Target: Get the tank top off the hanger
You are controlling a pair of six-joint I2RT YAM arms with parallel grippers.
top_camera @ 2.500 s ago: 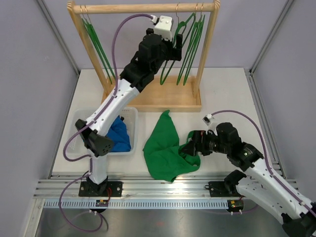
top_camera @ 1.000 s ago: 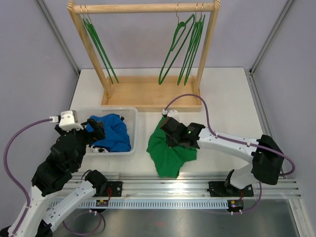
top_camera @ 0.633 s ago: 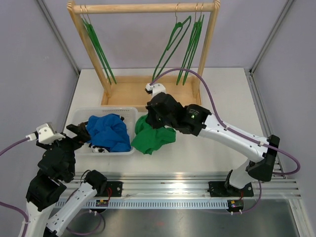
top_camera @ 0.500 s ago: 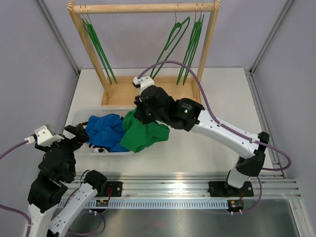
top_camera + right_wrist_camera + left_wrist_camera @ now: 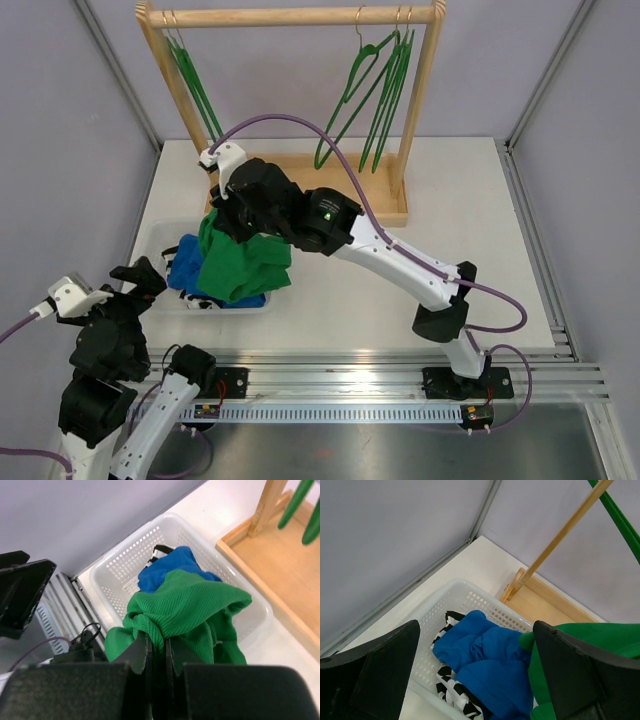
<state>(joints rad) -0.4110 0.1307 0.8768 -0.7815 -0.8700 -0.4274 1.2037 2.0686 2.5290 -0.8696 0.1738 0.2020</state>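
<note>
Jaws of right gripper pinching green ribbed tank top over white perforated basket; left gripper gaping (evidently freed, only drop remaining).

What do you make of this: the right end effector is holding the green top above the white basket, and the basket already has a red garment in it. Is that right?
Not quite. The garment lying in the basket is blue, not red, as the right wrist view shows. The rest stands: the right end effector grips the green top above the white basket.
</note>
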